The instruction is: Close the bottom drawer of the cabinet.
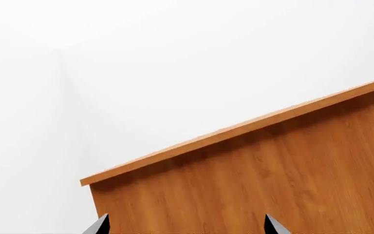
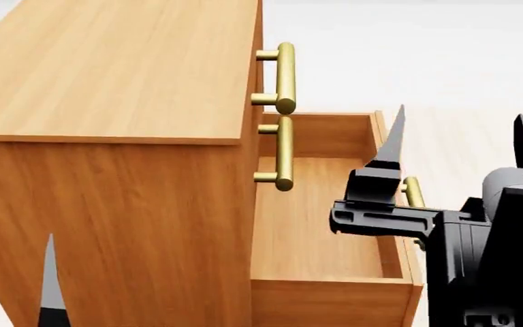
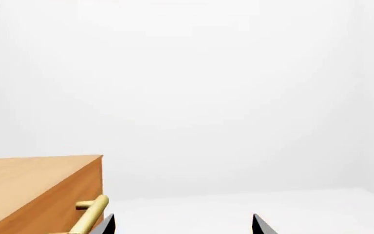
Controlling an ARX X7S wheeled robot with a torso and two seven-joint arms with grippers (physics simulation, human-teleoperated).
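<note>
In the head view the cabinet [image 2: 107, 88] stands at the left with its drawer fronts facing right. The two upper drawers are shut, with brass handles [image 2: 284, 75]. The bottom drawer [image 2: 316, 231] is pulled far out, and its inside is bare. Part of its brass handle [image 2: 413, 192] shows behind my right gripper [image 2: 462, 144]. That gripper is open and empty, above the drawer's front edge. In the right wrist view my right gripper [image 3: 183, 226] is beside a brass handle [image 3: 91, 214]. My left gripper [image 1: 185, 228] is open, close to the cabinet's side panel [image 1: 271, 175]. One left fingertip [image 2: 51, 286] shows in the head view.
Pale floor [image 2: 462, 61] lies to the right of the cabinet and beyond it. White walls [image 3: 226, 97] fill the background of both wrist views. My right arm's black body [image 2: 489, 259] covers the lower right of the head view.
</note>
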